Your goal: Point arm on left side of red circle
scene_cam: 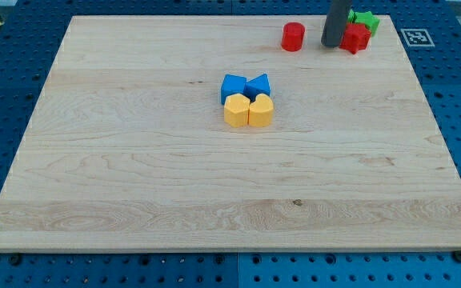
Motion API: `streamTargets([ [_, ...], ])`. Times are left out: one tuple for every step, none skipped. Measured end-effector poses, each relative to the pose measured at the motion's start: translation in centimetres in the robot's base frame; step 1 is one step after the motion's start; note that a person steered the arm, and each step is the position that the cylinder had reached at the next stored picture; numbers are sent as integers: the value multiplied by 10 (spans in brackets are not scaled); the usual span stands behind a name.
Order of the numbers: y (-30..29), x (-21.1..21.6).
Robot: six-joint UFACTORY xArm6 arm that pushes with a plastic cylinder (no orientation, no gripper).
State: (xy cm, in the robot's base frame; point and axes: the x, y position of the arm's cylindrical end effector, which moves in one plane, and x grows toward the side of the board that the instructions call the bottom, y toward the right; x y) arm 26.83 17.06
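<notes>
No claw on show here, only a straight dark rod, so nothing to open, close or hold. My tip [331, 46] down on the surface [134, 176] near the view's top right, set between two red blocks. Just to the view's right of my tip, a red star-like block [356, 38], very close, perhaps touching; hard to tell which. Behind that, at the view's top right edge, a green block [366, 19], partly hidden, shape unclear. To the view's left of my tip, near but apart, the red circle [293, 37], an upright cylinder close to the top edge. So my tip on the right side of the red circle, not the left. Well apart, toward the middle, a tight cluster of four: a blue cube [233, 86] and a blue wedge-like block [258, 85] side by side, and touching them below, a yellow hexagon [236, 110] and a yellow heart-like block [261, 110].
</notes>
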Motion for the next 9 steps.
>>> streamTargets([
  [9,-6],
  [20,-6],
  [13,6],
  [3,38],
  [-2,66],
  [-38,73],
  [-91,66],
  [-132,44],
  [-149,31],
])
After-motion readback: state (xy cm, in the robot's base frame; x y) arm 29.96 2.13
